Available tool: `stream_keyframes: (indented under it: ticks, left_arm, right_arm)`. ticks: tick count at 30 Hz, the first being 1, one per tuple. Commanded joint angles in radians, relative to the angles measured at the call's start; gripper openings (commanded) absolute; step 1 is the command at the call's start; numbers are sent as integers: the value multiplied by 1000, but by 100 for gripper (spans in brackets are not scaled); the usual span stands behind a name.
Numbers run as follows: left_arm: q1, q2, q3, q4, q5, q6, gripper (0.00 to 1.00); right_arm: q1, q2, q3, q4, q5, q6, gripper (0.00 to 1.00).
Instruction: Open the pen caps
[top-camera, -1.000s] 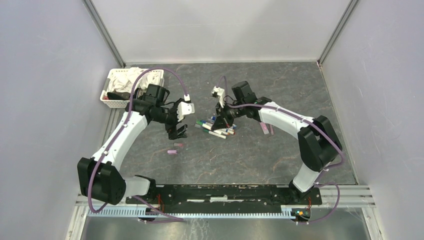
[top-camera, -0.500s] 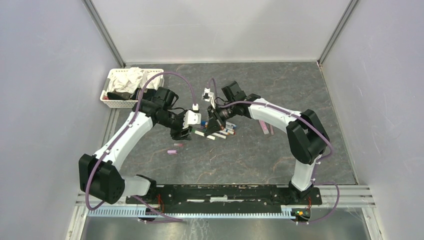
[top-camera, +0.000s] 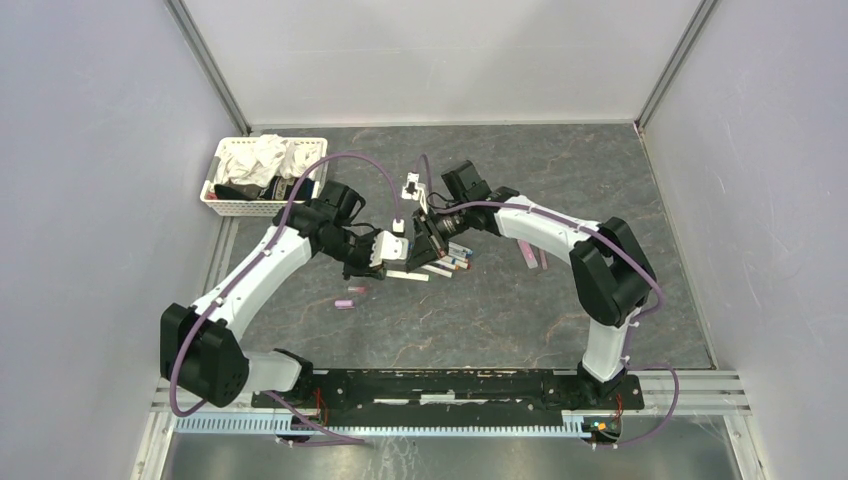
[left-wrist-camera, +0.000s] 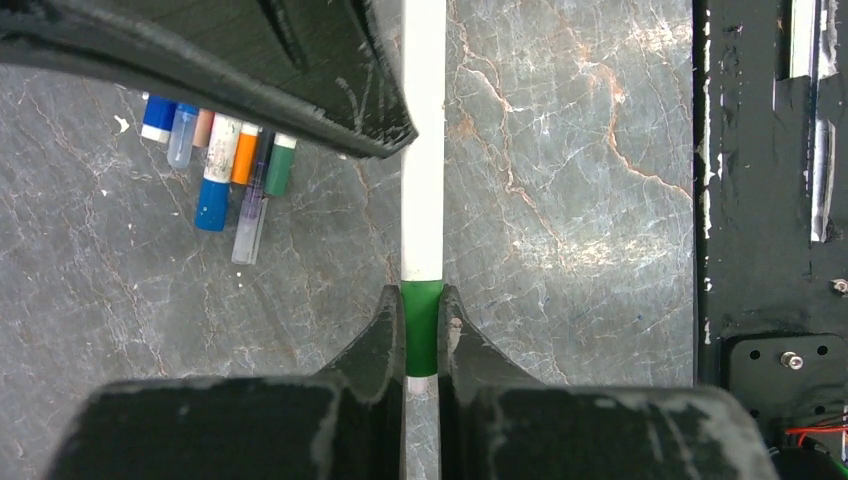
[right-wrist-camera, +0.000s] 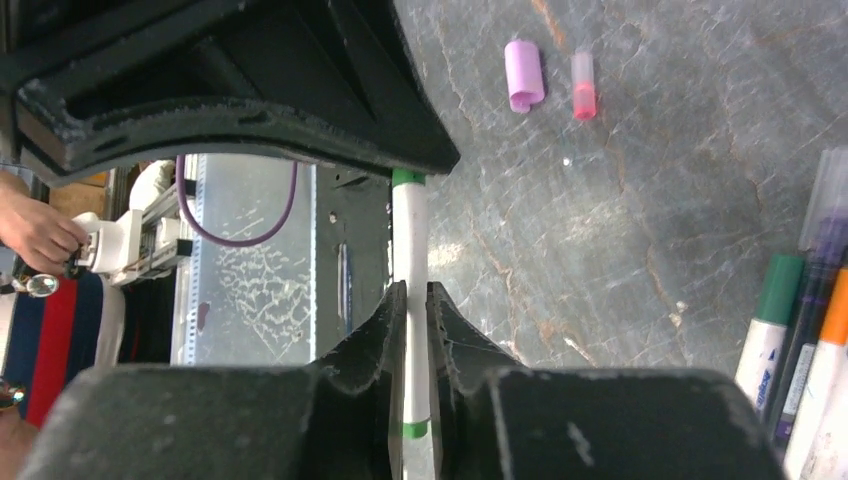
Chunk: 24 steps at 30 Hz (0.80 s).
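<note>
**Together, both grippers clamp one green-capped pen**

Across the grey tabletop (top-camera: 560, 300), the left arm (top-camera: 255, 275) and right arm (top-camera: 545, 225) bend inward and meet near its middle. A white basket (top-camera: 225, 205) of cloths sits at the far left corner. A cluster of pens (top-camera: 452, 258) with blue, orange and green ends lies just beside the meeting point.

The right gripper (right-wrist-camera: 408, 300) is closed around the white barrel of one pen (left-wrist-camera: 423, 150). The left gripper (left-wrist-camera: 422, 305) is pinched tight on that pen's green cap (left-wrist-camera: 421, 335), a finger on either side. The cap sits flush against the barrel.

Nearer the left arm, apart from the cluster, a loose pink cap (right-wrist-camera: 524, 76) and a smaller pink-tipped cap (right-wrist-camera: 583, 85) lie side by side.
</note>
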Motion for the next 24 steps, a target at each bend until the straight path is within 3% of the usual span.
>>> stream_keyframes:
  ticks: [1,3,5,12,14,18,24]
  left_arm:
    - [-16,-1,11,-2,17,20,2]
    - [-18,-2,19,-2,18,17,2]
    - [-18,0,26,-1,20,9,2]
    - [-19,-2,39,-2,28,-9,2]
    - [-18,-2,41,-5,28,-9,2]
    - [-18,1,43,-32,4,18,2]
    - [17,-3,29,-62,-178,133,2]
  right_arm:
    - [13,19,17,104,-31,63,25]
    - [21,34,12,121,-29,79,40]
    - [28,48,9,144,-29,96,48]
    - [51,86,15,212,-49,157,48]
    - [53,92,20,229,-55,172,41]
    - [45,90,22,196,-49,155,0]
    - [-14,16,-71,33,21,1,0]
